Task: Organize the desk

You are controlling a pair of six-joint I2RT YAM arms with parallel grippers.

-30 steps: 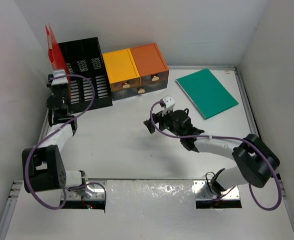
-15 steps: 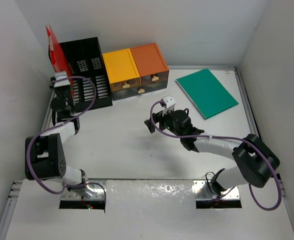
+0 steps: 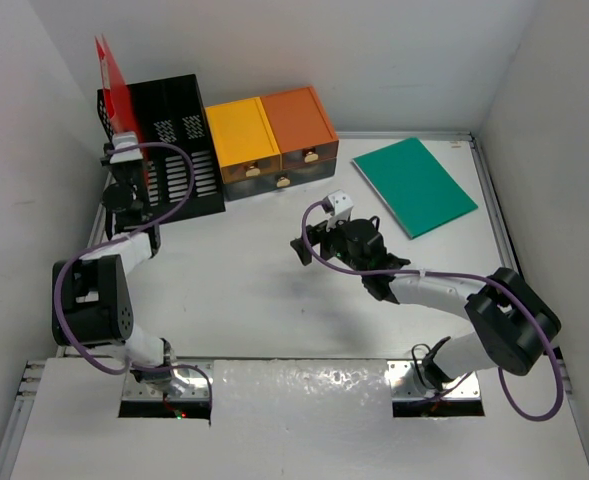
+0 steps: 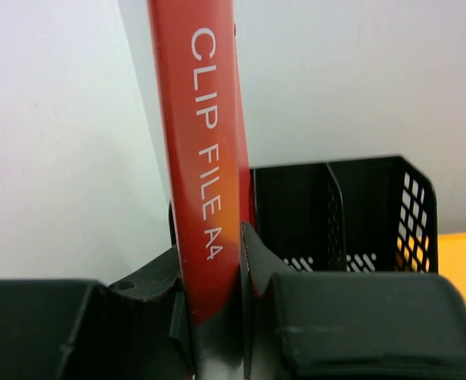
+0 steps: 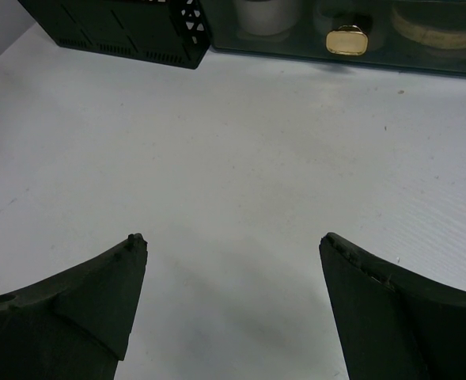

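Observation:
A red clip file (image 3: 112, 78) stands upright on edge at the back left, against the left end of the black slotted file rack (image 3: 169, 140). My left gripper (image 3: 124, 152) is shut on its lower spine. In the left wrist view the file's spine (image 4: 205, 158), printed "CLIP FILE A4", is pinched in the left gripper (image 4: 213, 261), with the rack (image 4: 335, 214) behind it to the right. My right gripper (image 3: 309, 245) hovers open over the middle of the desk (image 3: 234, 290). The right wrist view shows only bare desk (image 5: 240, 158) in the open right gripper (image 5: 233, 241).
Yellow (image 3: 242, 135) and orange (image 3: 299, 118) drawer boxes sit right of the rack, over a lower drawer with a gold knob (image 5: 346, 39). A green notebook (image 3: 414, 185) lies flat at the back right. White walls close in on the left, back and right.
My left gripper has carried the red file a little back and to the right, closer against the rack's left end. The right arm has hardly moved.

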